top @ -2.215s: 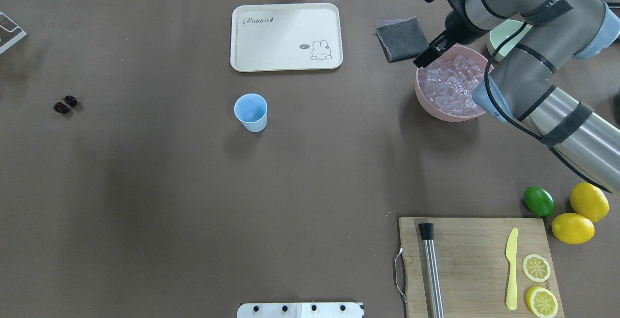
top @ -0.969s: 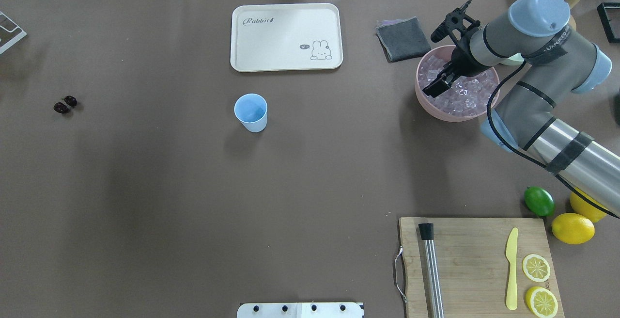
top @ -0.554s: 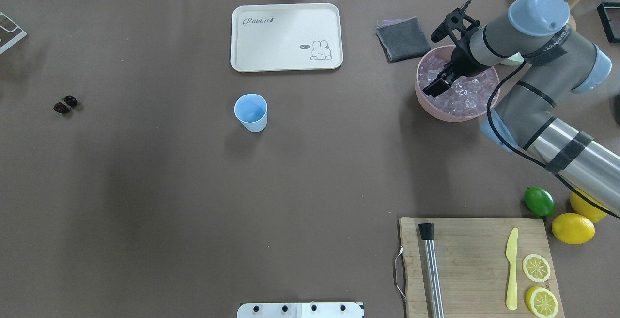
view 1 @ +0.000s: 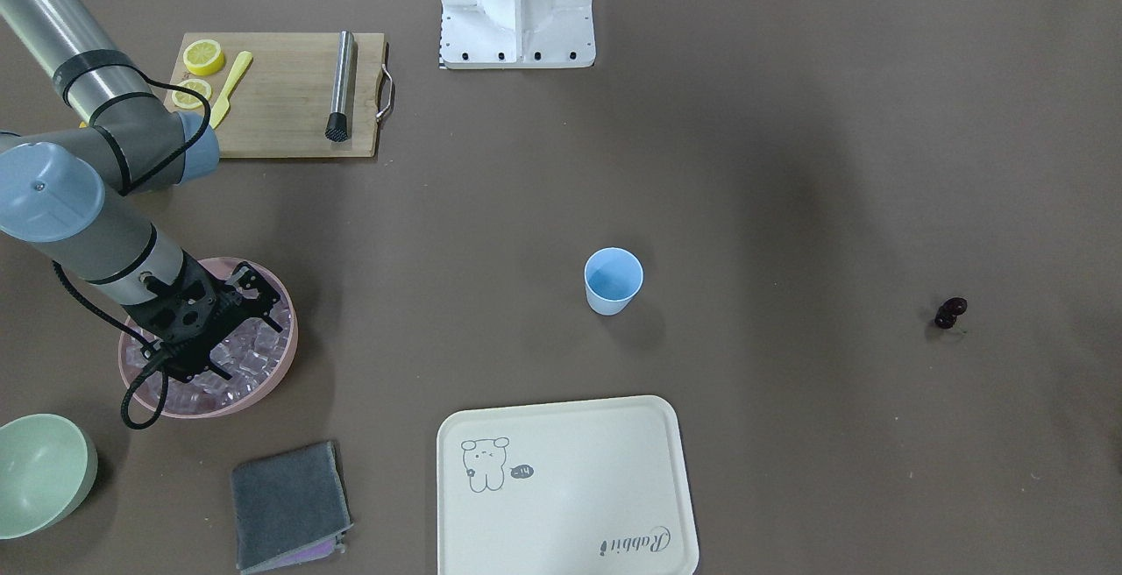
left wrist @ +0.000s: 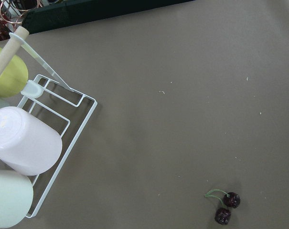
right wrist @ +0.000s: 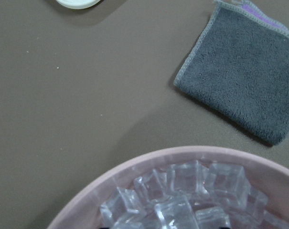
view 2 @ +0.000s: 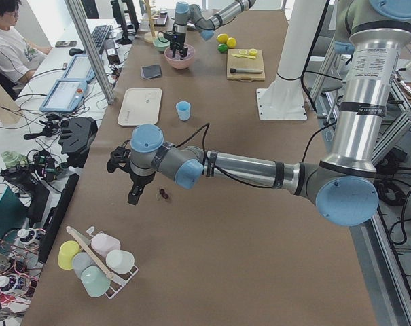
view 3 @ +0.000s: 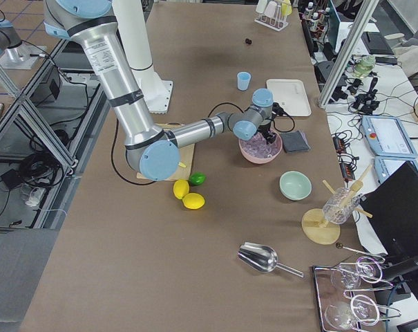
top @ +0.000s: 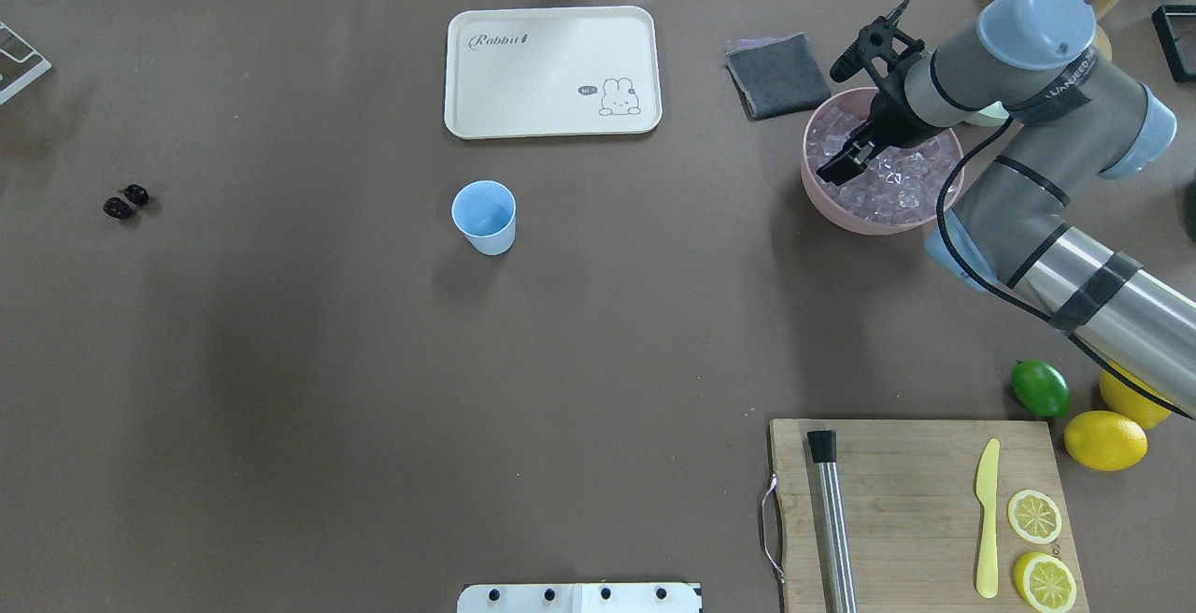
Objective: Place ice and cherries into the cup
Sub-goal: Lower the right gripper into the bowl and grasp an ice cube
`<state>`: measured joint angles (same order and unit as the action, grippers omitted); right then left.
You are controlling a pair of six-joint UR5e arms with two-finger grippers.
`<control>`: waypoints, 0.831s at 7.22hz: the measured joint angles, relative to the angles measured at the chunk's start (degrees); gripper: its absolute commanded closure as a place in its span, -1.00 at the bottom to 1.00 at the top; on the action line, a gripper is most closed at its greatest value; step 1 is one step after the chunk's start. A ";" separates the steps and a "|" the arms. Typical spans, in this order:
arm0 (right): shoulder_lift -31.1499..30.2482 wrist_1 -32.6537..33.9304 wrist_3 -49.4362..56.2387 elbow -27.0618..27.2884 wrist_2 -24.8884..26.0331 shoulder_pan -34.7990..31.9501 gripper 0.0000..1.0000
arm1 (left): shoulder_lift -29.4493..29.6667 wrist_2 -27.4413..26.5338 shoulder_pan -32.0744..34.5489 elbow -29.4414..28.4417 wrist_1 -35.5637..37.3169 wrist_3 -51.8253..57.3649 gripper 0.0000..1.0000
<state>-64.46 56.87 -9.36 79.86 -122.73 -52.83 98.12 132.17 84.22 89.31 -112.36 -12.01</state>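
Observation:
The light-blue cup (top: 483, 216) stands upright mid-table, also in the front view (view 1: 613, 280). The ice (top: 897, 188) fills a pink bowl (top: 822, 208) at the right. My right gripper (top: 838, 165) has its fingertips down among the cubes at the bowl's left side, jaws narrowed on a cube; the right wrist view shows ice (right wrist: 192, 191), the bowl's rim (right wrist: 134, 167) and a grey cloth. The cherries (top: 124, 201) lie far left. My left gripper (view 2: 134, 197) hovers near the cherries (left wrist: 225, 207); it is open.
A cream tray (top: 551, 71) lies behind the cup. A grey cloth (top: 777, 76) lies beside the pink bowl, and a pale-green bowl (view 1: 39, 470) stands nearby. A cutting board (top: 916, 501), a lime (top: 1040, 388) and lemons (top: 1104, 439) are at the front right. A cup rack (left wrist: 48, 133) stands near the cherries.
My right gripper came down from above the bowl's far rim into the ice, and its jaws narrowed. Over the last second it has barely moved.

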 measured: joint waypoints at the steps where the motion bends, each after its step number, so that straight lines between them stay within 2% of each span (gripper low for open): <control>1: -0.02 -0.02 -0.04 0.11 -0.21 -0.04 -0.21 | -0.03 0.01 -0.01 0.04 0.00 -0.02 -0.95; 2: -0.04 -0.06 -0.07 0.22 -0.37 -0.07 -0.03 | -0.03 0.02 -0.01 0.06 -0.01 -0.03 -0.95; 6: -0.13 -0.10 -0.04 0.15 -0.48 -0.13 0.17 | -0.06 0.02 -0.05 0.08 -0.04 -0.03 -0.95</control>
<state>-64.59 56.78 -9.40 80.01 -123.21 -52.96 98.06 132.19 84.17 89.39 -112.40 -12.04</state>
